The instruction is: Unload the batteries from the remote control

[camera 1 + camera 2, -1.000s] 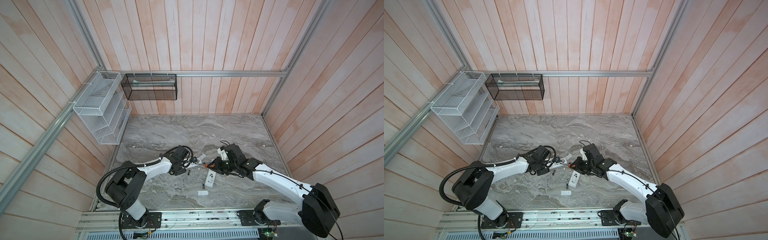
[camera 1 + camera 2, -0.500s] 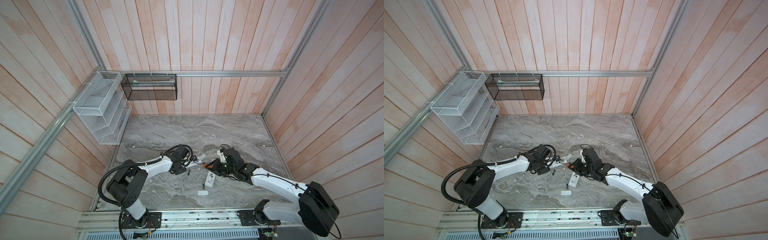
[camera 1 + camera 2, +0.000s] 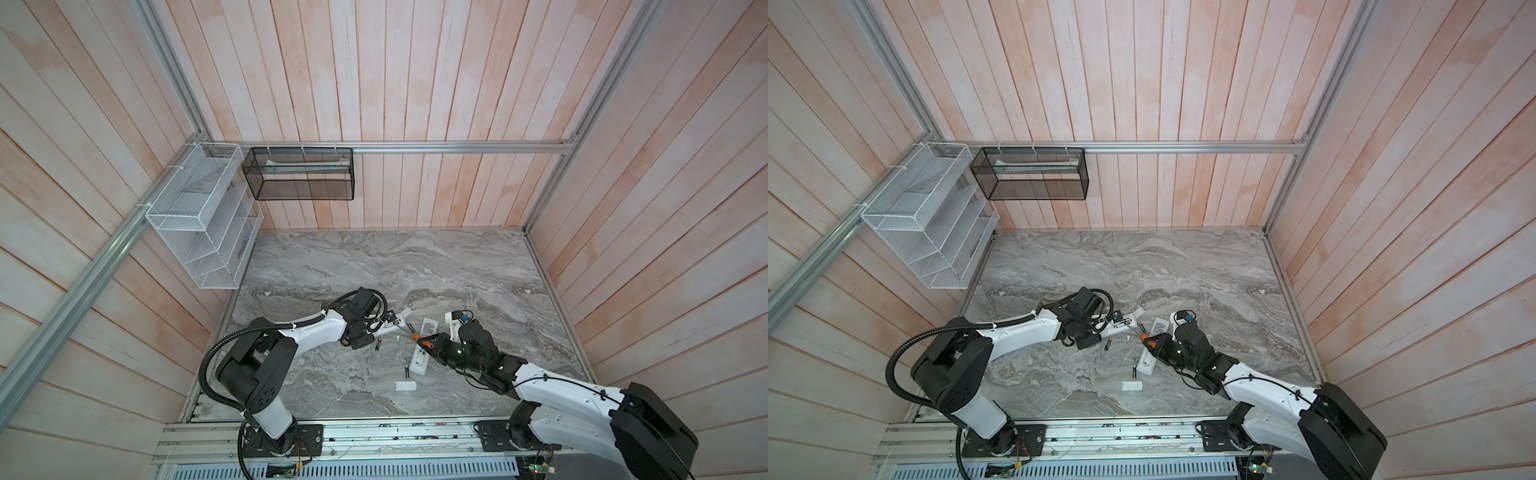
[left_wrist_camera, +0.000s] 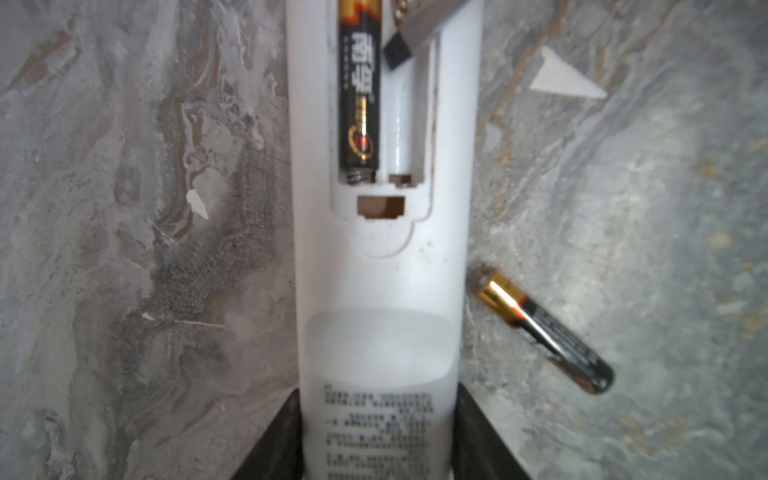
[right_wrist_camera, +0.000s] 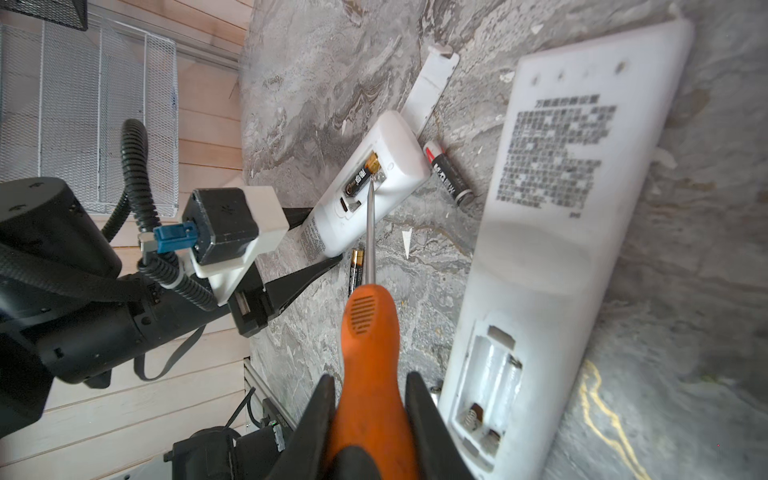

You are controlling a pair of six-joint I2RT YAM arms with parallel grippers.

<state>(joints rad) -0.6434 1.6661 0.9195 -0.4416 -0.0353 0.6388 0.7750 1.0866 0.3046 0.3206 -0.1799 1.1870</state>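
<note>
Right arm [image 3: 552,386] has shifted slightly toward the near edge of the table [image 3: 374,266] since a second ago. Left arm [image 3: 316,332] unmoved. Left gripper [image 4: 378,395] is half-wide, clamping the held remote [image 4: 378,282] by its sides. Right gripper [image 5: 370,386] is tight on the screwdriver [image 5: 370,328], with the tip in the empty slot beside the seated battery [image 4: 359,95], out ahead of the left gripper. Loose battery [image 4: 544,332] lies just beside that remote. The right wrist view, unlike the left, shows the second remote [image 5: 552,208], bay empty.

Showing white shells [image 3: 316,332] between black joint housings [image 3: 253,374]; trailing a ribbed black hose [image 5: 133,174]; carrying a blue connector [image 5: 170,241] beside a black-and-white camera block [image 5: 226,220]; tapering into black wedges at the left gripper [image 5: 326,235].
</note>
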